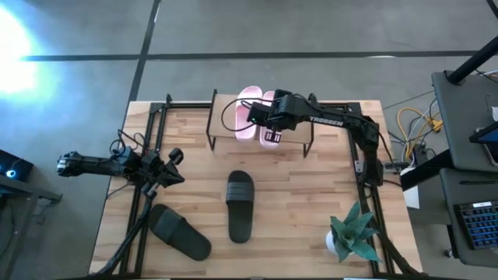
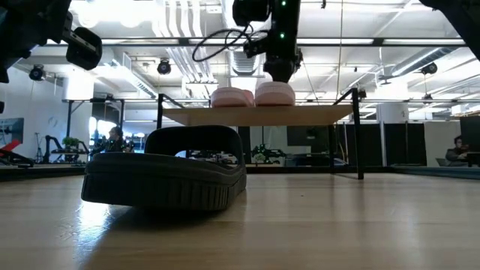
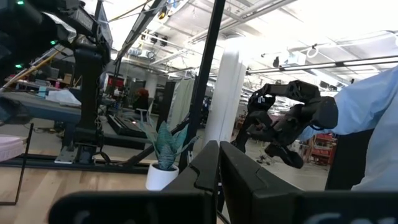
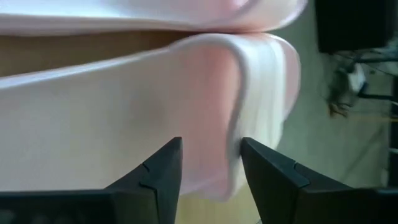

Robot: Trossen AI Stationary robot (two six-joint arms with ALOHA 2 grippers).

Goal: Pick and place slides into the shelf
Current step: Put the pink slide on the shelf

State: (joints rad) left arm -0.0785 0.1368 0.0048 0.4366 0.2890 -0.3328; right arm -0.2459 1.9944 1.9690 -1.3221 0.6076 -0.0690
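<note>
The left gripper (image 1: 173,158) waits shut and empty at the table's left, near the two black rubber slides (image 1: 240,204) lying on the wood. To finish this placement cleanly, the right gripper (image 1: 264,123), fingers spread around the second pale pink slide's (image 4: 124,124) strap, should push the slide back level with the other before lifting away. Both pink slides sit side by side on the low wooden-topped wire shelf (image 1: 292,138), far centre.

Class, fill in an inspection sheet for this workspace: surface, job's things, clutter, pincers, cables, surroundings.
Surface: light wooden plank tabletop.
Job's things: two pale pink slide sandals side by side on the low wooden-topped wire shelf; two black slide sandals on the tabletop.
Clutter: green potted plant in a white pot.
Pincers: right pincer open around a pink sandal's strap; left pincer shut, empty.
Cables: yellow loops off-table.
Surroundings: workshop, person seated.
</note>
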